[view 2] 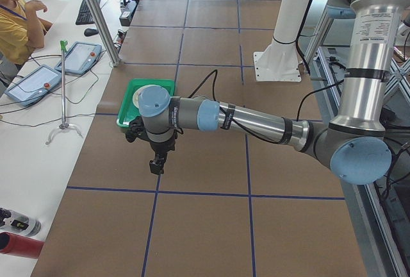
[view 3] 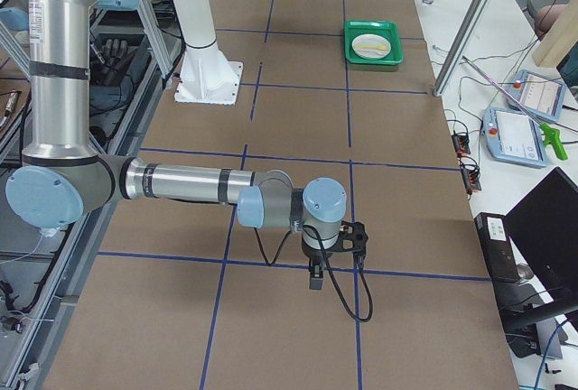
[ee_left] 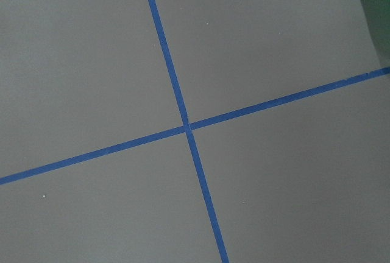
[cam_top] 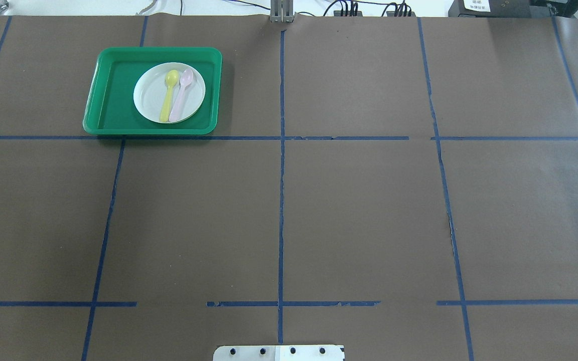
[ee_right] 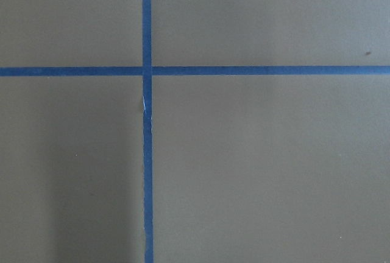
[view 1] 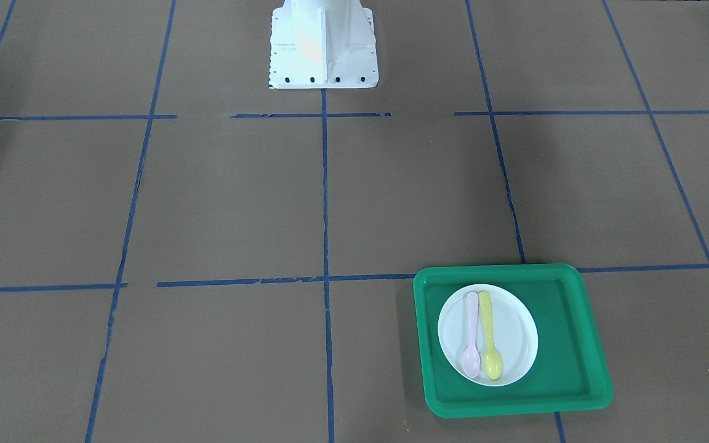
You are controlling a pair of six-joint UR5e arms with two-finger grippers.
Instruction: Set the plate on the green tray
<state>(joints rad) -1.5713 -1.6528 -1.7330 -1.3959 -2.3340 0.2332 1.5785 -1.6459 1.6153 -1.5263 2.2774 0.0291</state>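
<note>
**Plate lies in the green tray; both hands hang over bare worktop**

The plate (view 1: 514,332) rests flat inside the green tray (view 1: 567,344), in the lower right of the front-facing view and the upper left of the overhead view; it sits toward one side of the tray floor, within the raised rim and touching no wall. Across the plate lie a pink spoon (view 1: 471,332) and a yellow spoon (view 1: 487,332), side by side and parallel, bowls at the same end. The tray stands on the brown worktop (view 1: 237,203), one long edge along a blue tape line (view 1: 250,282); the white pedestal (view 1: 322,46) stands at the top centre of that view.

The left hand (view 2: 155,161) shows only in the left side view, pointing down over the worktop near the tray and holding nothing; whether its fingers are apart or together I cannot tell. Its wrist camera sees a crossing of tape lines, with a sliver of green at the upper right corner.

The right hand (view 3: 316,277) shows only in the right side view, low in the frame, well apart from the tray at the top; its fingers' state cannot be told either. Its wrist camera shows only a tape crossing on bare paper.
</note>
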